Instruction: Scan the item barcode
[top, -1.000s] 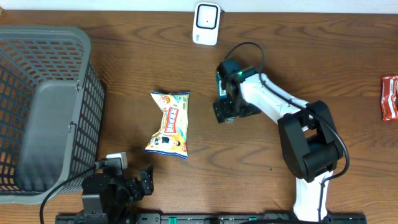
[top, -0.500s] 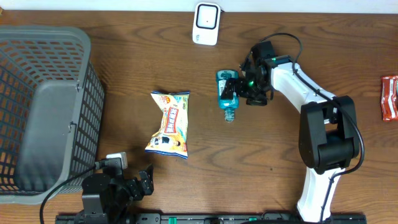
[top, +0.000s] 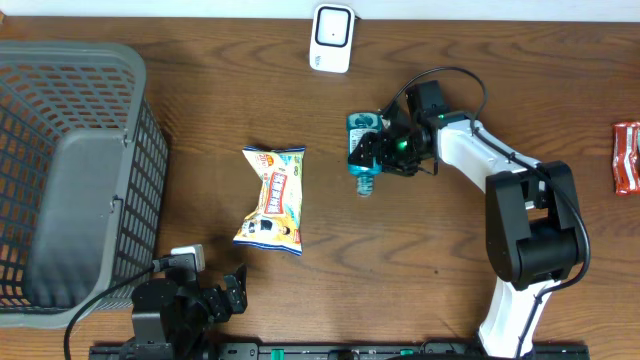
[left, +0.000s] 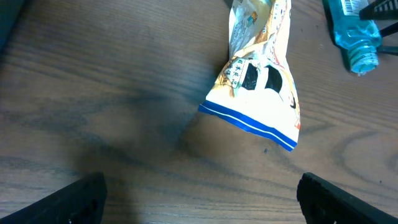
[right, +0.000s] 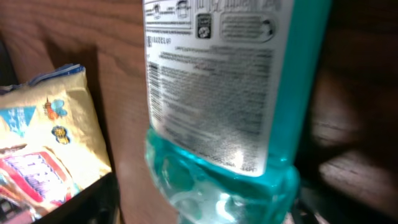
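Since a second ago the right arm (top: 468, 140) has turned and shifted a little over the teal bottle (top: 362, 168). The right jaws now sit against the bottle's body, level with its label. Whether they have closed on it I cannot tell. The middle of the right wrist view is filled by teal plastic and the fine print of the label (right: 211, 81), with the snack bag and brown wood to the left and dark wood to the right.

The bottle lies flat on the bench (top: 420, 290), cap toward the near edge, a little below the white scanner (top: 331, 38) at the far edge. A hold round its body would probably suit lifting it and turning the label up to that scanner.

A snack bag (top: 272, 198) lies left of the bottle, apart from it, and a red packet (top: 626, 157) lies at the right edge. The left jaws stand wide open with nothing between them, parked low by the near edge and facing the snack bag. A grey mesh basket (top: 70, 150) takes up the left end, likely for scanned items.

The bench is dark brown wood grain, matte. Of the room, only a pale strip shows beyond its far edge.
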